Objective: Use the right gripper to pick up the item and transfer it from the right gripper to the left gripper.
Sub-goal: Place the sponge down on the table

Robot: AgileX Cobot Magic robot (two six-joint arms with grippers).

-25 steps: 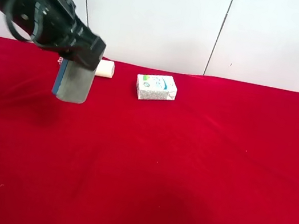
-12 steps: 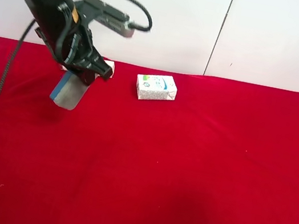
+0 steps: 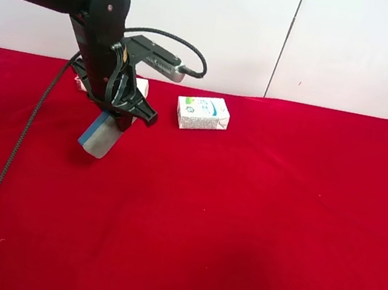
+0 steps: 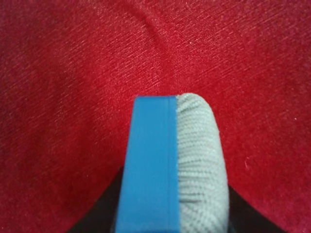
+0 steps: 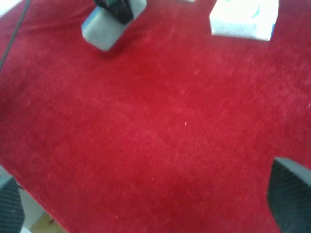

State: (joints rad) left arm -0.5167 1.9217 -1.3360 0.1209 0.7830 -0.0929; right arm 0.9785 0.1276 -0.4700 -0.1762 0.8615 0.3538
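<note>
The item, a grey felt pad with a blue base, hangs tilted with its lower end close to the red cloth. My left gripper, on the black arm at the exterior high view's left, is shut on its upper end. The left wrist view shows the item edge-on, blue side beside grey side, between the left gripper's black fingers. In the right wrist view the item lies far off. The right gripper stands open and empty, one fingertip at each lower corner. It does not show in the exterior high view.
A small white printed carton sits on the red cloth to the right of the left arm. A cream-white roll peeks out behind that arm. A black cable trails down from the arm over the cloth.
The left arm has turned and come down, carrying the item lower and a little to the right, nearer the cloth. The carton has not moved.
</note>
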